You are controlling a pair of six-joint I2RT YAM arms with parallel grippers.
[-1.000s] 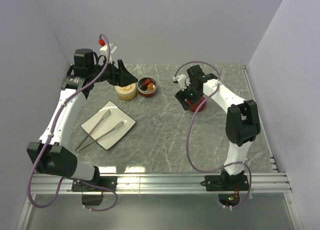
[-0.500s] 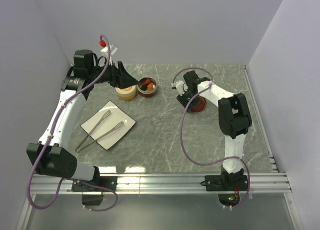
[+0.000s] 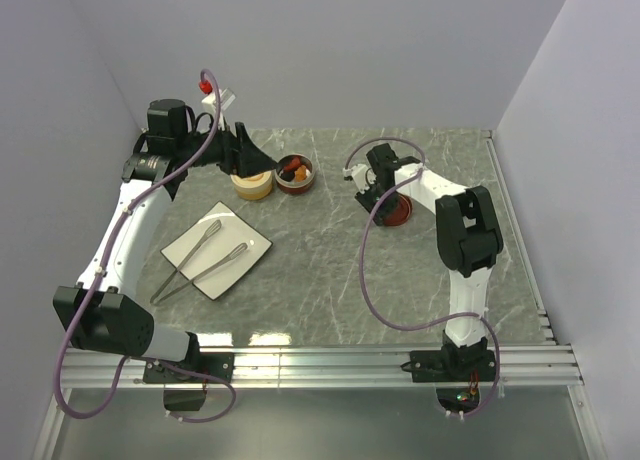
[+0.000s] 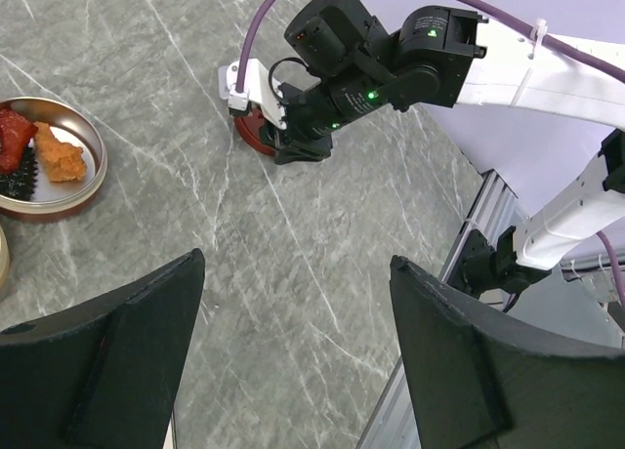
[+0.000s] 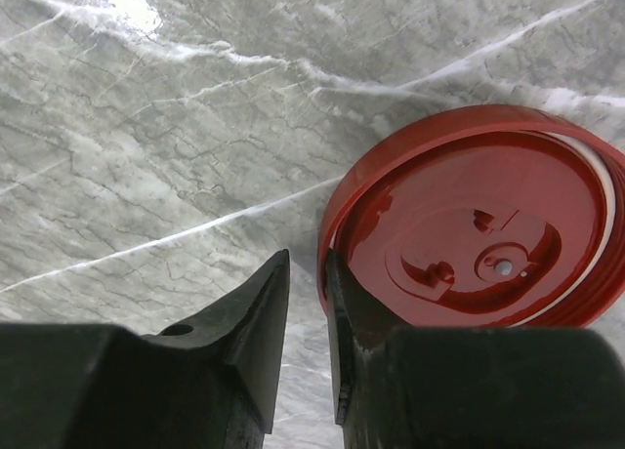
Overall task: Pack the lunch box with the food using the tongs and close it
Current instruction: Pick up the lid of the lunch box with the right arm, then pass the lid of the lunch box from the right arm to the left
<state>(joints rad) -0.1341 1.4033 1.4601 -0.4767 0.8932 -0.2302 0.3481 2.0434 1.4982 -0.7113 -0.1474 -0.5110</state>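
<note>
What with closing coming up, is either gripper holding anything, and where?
The right gripper is still closing on the red lid at its rim; the left gripper holds nothing.

Soft even light here, only faint shadows, some white glare on the marble tabletop (image 3: 330, 270), otherwise pretty sharp.

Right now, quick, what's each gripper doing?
Left gripper: open, holding nothing.
Right gripper: still closing on the rim of the dark red lid.
</note>
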